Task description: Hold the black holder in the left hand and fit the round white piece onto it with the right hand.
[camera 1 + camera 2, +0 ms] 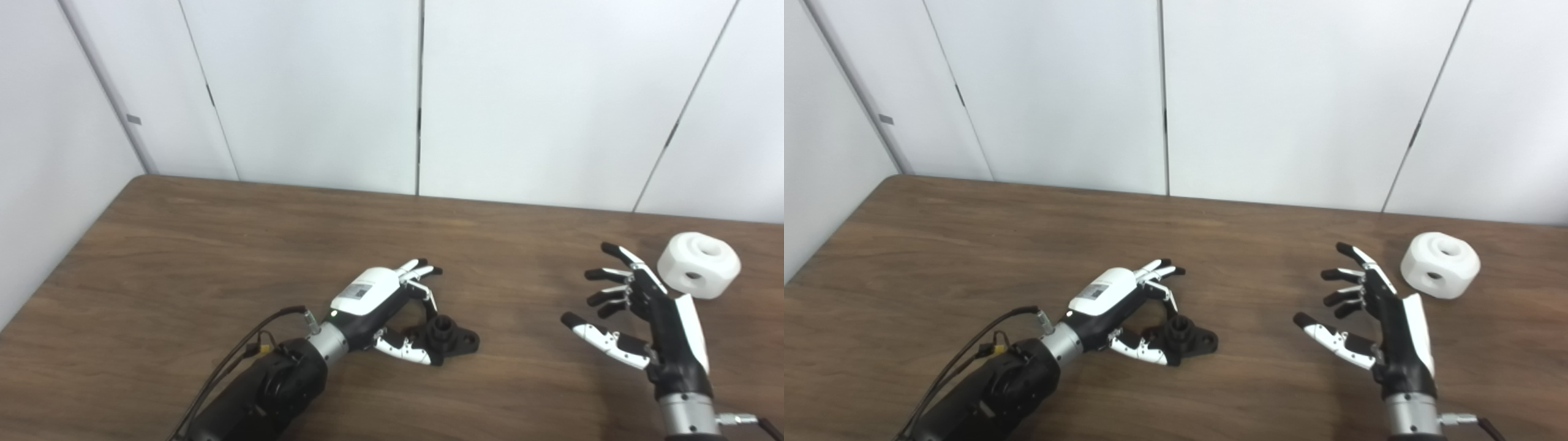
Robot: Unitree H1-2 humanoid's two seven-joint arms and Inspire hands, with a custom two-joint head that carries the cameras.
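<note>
The left hand (383, 300) hides part of the black holder (450, 337); contact cannot be told.

Bare table (502, 245) seemingly separates black holder (450, 337) and round white piece (699, 264).

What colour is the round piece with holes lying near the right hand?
White all over; the round plastic piece shows best in the left eye view.

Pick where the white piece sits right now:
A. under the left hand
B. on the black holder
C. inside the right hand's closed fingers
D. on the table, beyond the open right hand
D: the white piece rests on the table just past the right hand, whose fingers are spread and hold nothing; the holder lies apart by the left hand.
</note>
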